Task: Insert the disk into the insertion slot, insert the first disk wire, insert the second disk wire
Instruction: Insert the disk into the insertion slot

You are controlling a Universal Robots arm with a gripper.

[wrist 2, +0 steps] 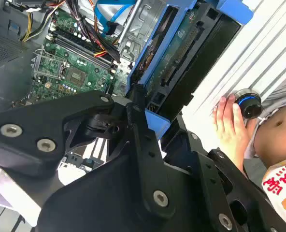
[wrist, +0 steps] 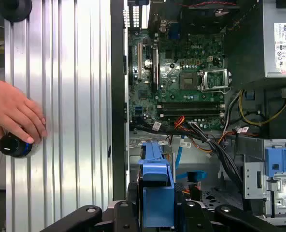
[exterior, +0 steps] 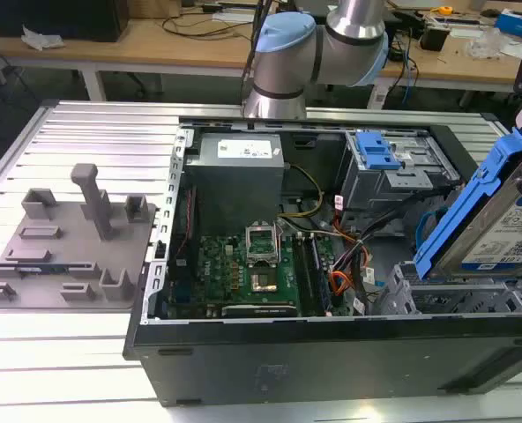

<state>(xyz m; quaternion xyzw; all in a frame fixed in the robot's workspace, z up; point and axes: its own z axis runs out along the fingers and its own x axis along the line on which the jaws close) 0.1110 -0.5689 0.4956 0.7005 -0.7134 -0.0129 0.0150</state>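
The disk (exterior: 501, 231), a silver drive with a white label in a bright blue carrier, hangs tilted at the exterior view's right, above the open computer case. My gripper (wrist 2: 145, 121) is shut on the blue carrier's edge, its black fingers (wrist 2: 133, 104) pressed on either side. In the first wrist view the carrier (wrist: 157, 191) sits end-on between the fingers of my gripper (wrist: 157, 212). The insertion slot (exterior: 442, 298), a grey perforated metal cage, lies just below the disk's lower end. I cannot tell whether the two touch.
The case holds a green motherboard (exterior: 248, 264), a grey power supply (exterior: 239, 163), loose cables (exterior: 354, 251) and a taller bay with a blue latch (exterior: 377, 152). A person's hand (wrist: 15, 113) rests on a black knob (wrist: 13, 145) on the ribbed table beside the case. A grey fixture plate (exterior: 63, 242) lies at the exterior view's left.
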